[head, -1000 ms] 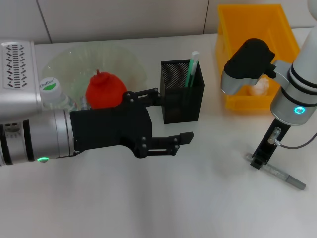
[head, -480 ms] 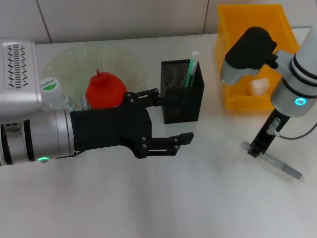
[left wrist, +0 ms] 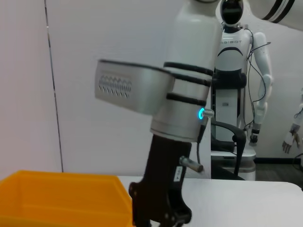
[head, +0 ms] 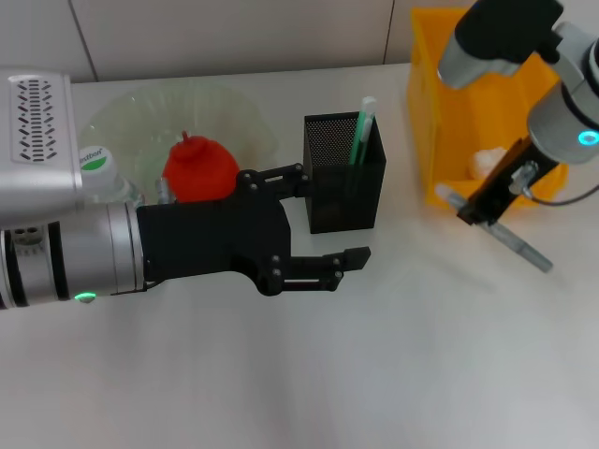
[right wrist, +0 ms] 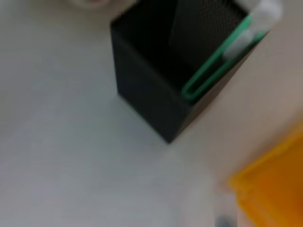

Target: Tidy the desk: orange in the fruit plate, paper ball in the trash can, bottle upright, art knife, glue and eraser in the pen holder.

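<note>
My right gripper (head: 475, 211) is shut on the grey art knife (head: 515, 245), holding it tilted in the air in front of the yellow trash can (head: 432, 112). The paper ball (head: 487, 161) lies inside that can. The black mesh pen holder (head: 344, 178) (right wrist: 156, 90) holds a green-and-white stick (head: 361, 131) (right wrist: 222, 54) that looks like the glue. The orange (head: 199, 168) rests in the clear fruit plate (head: 234, 117). The bottle (head: 94, 161) stands cap-up beside the plate. My left gripper (head: 335, 217) hangs open just in front of the holder. The eraser is out of view.
My left arm's silver forearm (head: 56, 257) covers the left part of the table. White tabletop (head: 374, 374) stretches across the front. The left wrist view shows my right arm (left wrist: 184, 90) above the yellow can (left wrist: 61, 198), with a humanoid robot (left wrist: 234, 71) far behind.
My right gripper has lifted the art knife off the table and carried it up and back, toward the trash can's front. The left arm has stayed put.
</note>
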Controlling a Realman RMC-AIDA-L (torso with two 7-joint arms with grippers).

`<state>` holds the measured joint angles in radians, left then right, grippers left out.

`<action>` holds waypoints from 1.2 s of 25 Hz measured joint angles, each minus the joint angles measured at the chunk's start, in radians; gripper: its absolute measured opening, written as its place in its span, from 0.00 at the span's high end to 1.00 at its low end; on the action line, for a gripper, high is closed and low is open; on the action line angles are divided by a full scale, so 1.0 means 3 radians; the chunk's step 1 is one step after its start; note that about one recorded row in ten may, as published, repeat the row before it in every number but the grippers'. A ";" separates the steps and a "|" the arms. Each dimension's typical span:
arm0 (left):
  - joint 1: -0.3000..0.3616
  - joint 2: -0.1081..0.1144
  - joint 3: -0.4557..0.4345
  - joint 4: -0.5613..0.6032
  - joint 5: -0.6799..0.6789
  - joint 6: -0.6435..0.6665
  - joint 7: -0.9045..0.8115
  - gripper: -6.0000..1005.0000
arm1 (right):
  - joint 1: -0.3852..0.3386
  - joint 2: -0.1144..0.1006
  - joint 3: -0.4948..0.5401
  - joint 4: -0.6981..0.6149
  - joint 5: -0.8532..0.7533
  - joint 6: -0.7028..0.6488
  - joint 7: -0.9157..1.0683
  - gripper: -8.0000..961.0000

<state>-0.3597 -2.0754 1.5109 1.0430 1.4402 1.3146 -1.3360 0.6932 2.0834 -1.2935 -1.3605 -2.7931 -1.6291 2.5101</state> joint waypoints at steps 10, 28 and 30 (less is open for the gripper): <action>-0.0003 -0.0005 0.0003 -0.0003 -0.0008 0.0000 0.0000 0.19 | -0.0193 -0.0002 0.0173 -0.0790 0.0309 0.0163 0.0038 0.85; -0.0017 0.0015 0.0036 -0.0092 -0.0036 0.0032 0.0096 0.19 | -0.1096 0.0000 0.0568 -0.1238 0.2018 0.1046 -0.0861 0.85; 0.0000 0.0032 0.0007 -0.0092 -0.0026 0.0213 0.0150 0.19 | -0.1231 -0.0004 0.0682 -0.1092 0.2477 0.1126 -0.1188 0.85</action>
<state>-0.3596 -2.0659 1.5129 1.0154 1.4324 1.3786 -1.2910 0.3238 2.0823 -1.0890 -1.6881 -2.0500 -1.2912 2.1537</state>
